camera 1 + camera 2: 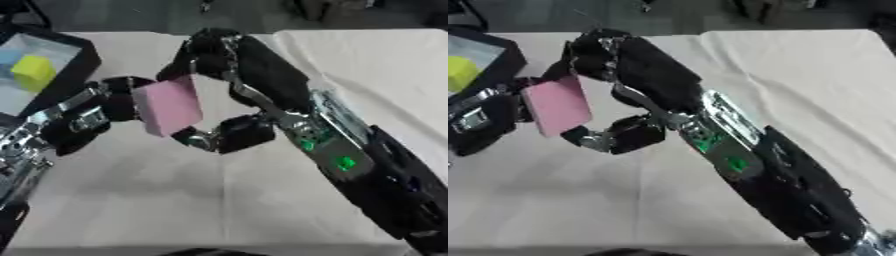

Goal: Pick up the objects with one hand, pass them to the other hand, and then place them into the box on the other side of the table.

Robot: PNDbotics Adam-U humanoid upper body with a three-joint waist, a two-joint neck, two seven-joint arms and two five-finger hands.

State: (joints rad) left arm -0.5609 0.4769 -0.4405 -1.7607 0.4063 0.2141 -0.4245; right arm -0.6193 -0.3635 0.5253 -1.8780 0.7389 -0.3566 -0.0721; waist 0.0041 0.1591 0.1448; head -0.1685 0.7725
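Handover mid-air above counter (131,200): pink block (168,106) pinched by right hand (229,131) fingers; left hand (92,117) fingers open, reaching for 9 o'clock face. Judged light, rigid; broad faces preferred.

There are two robot hands, the left hand (92,117) and the right hand (229,75), one pink block (168,105), one yellow object (33,72) and one box (79,62).
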